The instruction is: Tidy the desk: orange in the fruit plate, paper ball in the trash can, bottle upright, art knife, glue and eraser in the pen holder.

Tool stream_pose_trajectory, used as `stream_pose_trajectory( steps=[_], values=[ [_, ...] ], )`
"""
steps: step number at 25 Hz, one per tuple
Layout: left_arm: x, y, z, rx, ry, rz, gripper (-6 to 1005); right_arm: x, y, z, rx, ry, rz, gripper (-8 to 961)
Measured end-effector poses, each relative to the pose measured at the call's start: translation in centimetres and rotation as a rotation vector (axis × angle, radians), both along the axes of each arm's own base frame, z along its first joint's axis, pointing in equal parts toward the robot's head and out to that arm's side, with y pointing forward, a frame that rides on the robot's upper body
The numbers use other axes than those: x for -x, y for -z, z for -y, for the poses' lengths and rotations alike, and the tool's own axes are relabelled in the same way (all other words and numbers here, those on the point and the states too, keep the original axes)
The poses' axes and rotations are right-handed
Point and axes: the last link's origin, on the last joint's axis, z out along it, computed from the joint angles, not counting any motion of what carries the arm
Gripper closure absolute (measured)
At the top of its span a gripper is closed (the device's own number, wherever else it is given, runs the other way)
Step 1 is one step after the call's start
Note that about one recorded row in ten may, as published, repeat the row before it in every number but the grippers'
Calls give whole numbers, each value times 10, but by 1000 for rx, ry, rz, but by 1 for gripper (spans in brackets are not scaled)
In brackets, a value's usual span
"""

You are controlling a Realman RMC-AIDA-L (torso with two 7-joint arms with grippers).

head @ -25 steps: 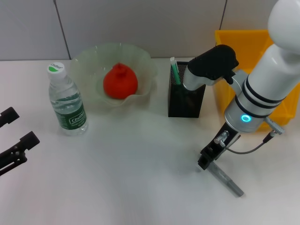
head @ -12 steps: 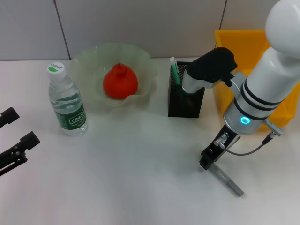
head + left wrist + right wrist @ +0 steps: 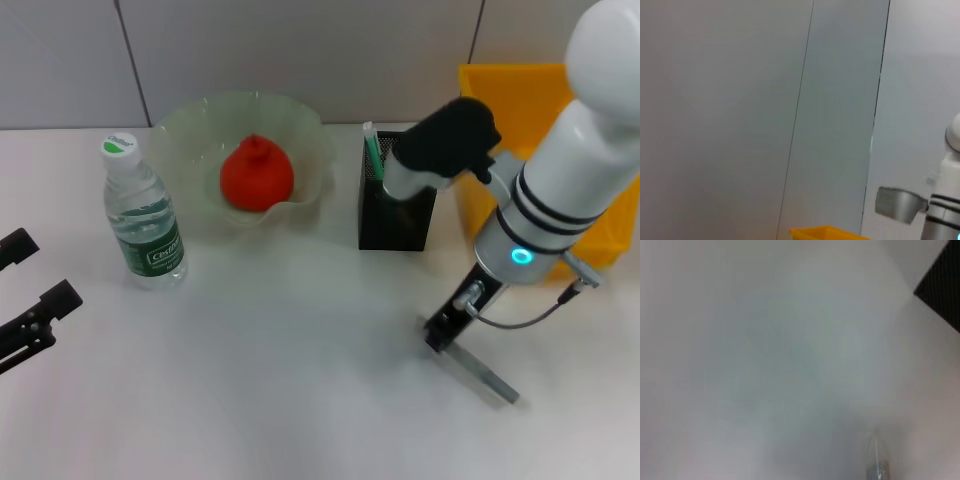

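- Looking from the head: the right gripper (image 3: pixel 437 334) sits low on the table (image 3: pixel 280 370), clamped on the grey art knife (image 3: pixel 480 372) (near the pen holder (image 3: pixel 396 215)); left gripper (image 3: pixel 28 300) parked, fingers apart.
- Left wrist: trash can (image 3: pixel 825 233) edge.
- Right wrist: knife tip (image 3: pixel 877 460) on table.

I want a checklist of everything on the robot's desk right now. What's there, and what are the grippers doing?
Surface: white table, mostly bare in front.
Orange: orange lies in the fruit plate.
Bottle: bottle stands upright, on the robot's left of the plate.
Pen holder: pen holder holds a green-and-white stick; rest of contents hidden by the arm.
Trash can: trash can at the back right, contents hidden.
Art knife: grey art knife lies flat on the table.
Paper ball, eraser: nothing seen.
Clutter: nothing seen.
Grippers: right gripper is down at the knife's near end; left gripper parked at the left edge.
Cables: grey cable loops by the right wrist.
Surroundings: grey panelled wall.
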Motion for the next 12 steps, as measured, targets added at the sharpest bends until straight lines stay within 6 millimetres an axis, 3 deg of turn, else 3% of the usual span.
stream_pose_trajectory(
  steps=[5,11,12],
  values=[
    [0,0,0,0,0,0,153,29,-27,1,-64,-99,-101,814],
    [-1,1,-2,0,-1,1,153,68,-80,-14,-348,-354,-273,815],
    [-1,1,-2,0,-1,1,153,68,-80,-14,-348,-354,-273,815]
  ],
)
